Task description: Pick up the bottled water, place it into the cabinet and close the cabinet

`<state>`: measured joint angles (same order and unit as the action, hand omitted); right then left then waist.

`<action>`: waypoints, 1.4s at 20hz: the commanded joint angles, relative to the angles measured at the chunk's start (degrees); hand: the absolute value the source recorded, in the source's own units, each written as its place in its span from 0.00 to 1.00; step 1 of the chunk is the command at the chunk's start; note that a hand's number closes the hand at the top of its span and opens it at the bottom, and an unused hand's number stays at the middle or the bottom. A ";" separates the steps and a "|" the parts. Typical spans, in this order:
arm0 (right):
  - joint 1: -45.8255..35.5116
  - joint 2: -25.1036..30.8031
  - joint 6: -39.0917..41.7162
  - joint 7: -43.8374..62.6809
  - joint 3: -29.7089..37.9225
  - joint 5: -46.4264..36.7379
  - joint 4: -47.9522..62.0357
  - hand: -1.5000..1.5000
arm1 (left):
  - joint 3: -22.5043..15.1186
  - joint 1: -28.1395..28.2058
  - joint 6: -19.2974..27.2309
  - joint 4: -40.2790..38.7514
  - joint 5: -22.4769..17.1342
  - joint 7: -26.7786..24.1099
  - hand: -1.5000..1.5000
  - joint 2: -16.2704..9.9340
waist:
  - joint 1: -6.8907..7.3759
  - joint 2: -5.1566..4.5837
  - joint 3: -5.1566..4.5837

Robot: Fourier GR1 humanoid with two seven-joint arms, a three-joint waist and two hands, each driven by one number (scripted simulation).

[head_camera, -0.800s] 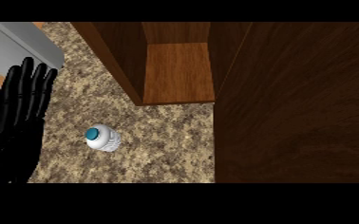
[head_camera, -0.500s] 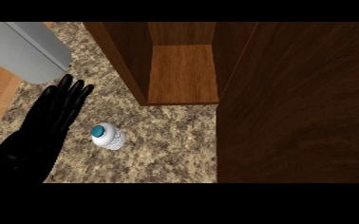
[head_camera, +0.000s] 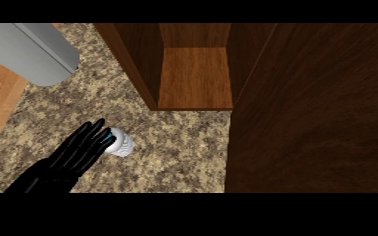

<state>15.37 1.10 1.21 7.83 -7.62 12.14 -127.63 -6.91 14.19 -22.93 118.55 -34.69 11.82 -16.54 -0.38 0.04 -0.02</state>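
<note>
Left hand [head_camera: 77,152], fingers straight, touches the bottle [head_camera: 118,144] on the bench [head_camera: 184,145], not gripping yet. Cabinet [head_camera: 193,77] near bottle, door open. Grab, place & close all left.

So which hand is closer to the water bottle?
The left hand. Its straight fingers reach the left side of the bottled water, covering part of its cap. The right hand does not show in the head view at all, so its place cannot be told.
</note>
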 commanded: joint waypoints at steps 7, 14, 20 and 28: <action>14.01 -0.90 4.13 -5.55 -5.48 0.06 -3.42 0.00 | 11.39 6.37 -10.96 -0.33 -13.09 3.02 0.00 -7.30 | 0.33 0.12 0.03; 16.80 0.54 5.05 -7.02 -4.65 1.74 -5.65 0.00 | 15.75 4.00 -12.45 -4.04 -15.85 5.62 0.00 -7.33 | 0.04 0.08 0.02; 16.30 0.47 5.45 -9.83 -4.55 0.90 -2.88 0.00 | 15.59 0.36 -16.95 -10.06 -11.96 2.89 0.00 -2.98 | 0.03 0.01 0.02; 18.39 0.90 6.74 -15.75 -6.55 -1.52 0.55 0.00 | 19.60 -1.05 -19.46 -16.83 -4.24 -0.85 0.00 1.00 | 0.09 0.03 0.02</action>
<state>32.67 1.19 6.70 -5.15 -14.47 10.58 -128.46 12.15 15.19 -41.84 105.27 -43.49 12.65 -18.18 -0.23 0.08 0.00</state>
